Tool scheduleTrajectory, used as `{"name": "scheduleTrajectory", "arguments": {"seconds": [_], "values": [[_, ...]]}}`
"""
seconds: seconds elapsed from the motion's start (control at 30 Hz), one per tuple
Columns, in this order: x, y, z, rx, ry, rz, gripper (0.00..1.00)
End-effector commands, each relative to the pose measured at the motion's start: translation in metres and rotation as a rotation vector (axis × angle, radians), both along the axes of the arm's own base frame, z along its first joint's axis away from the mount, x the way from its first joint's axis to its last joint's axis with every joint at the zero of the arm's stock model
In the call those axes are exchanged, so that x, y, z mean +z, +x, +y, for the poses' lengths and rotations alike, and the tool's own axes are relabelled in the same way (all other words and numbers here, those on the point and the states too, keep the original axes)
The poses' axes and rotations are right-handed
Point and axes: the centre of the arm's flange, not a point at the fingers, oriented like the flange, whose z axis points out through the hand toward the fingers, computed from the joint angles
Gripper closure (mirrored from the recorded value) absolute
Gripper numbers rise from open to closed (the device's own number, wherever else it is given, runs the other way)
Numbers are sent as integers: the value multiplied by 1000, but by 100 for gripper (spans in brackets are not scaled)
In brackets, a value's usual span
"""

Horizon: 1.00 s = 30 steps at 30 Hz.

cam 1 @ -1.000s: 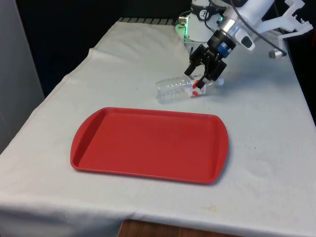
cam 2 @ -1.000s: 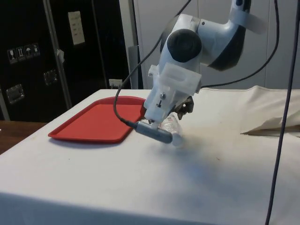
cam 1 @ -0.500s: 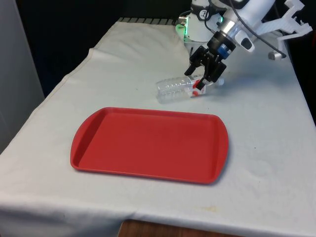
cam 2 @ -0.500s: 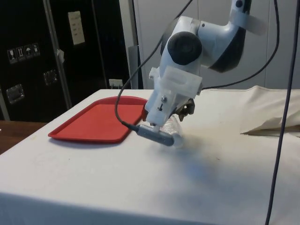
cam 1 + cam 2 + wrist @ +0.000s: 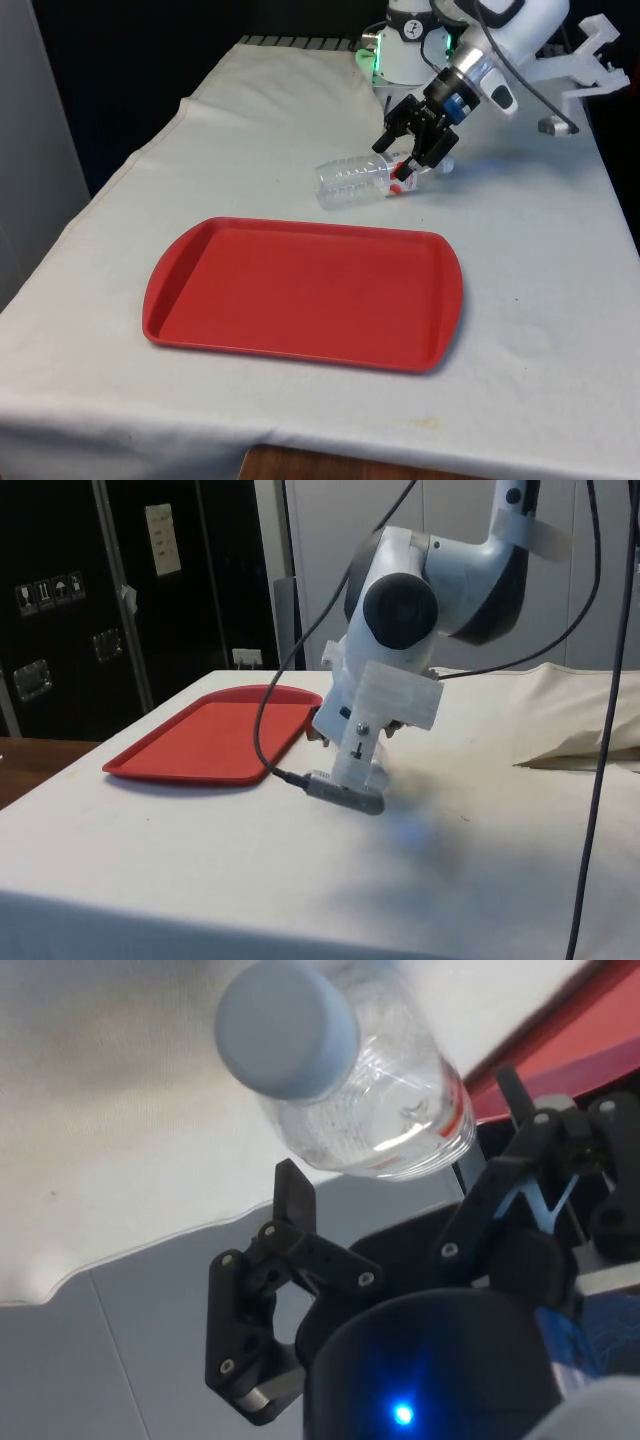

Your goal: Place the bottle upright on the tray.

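A flat red plastic tray (image 5: 300,293) sits low in the middle of the front view on the white cloth (image 5: 540,300), with nothing on it. Just behind it, a clear plastic bottle (image 5: 358,179) with a pale cap lies on its side. The black two-finger claw (image 5: 411,163) is spread wide over the bottle's cap end, its fingers (image 5: 296,1198) on either side and not squeezing it.

Before my black jaws lies a clear ribbed bottle (image 5: 357,180) with red label; the tray (image 5: 300,292) is red, the bench cloth (image 5: 540,300) white.
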Motion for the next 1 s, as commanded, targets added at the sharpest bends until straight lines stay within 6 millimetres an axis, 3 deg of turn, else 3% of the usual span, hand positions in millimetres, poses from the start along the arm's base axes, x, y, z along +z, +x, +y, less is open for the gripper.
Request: {"name": "scheduleTrajectory", "arguments": {"seconds": [0.0, 0.97], "values": [[1, 1, 1, 6, -1, -11, 0], [-15, -1, 3, -14, 17, 3, 0]]}}
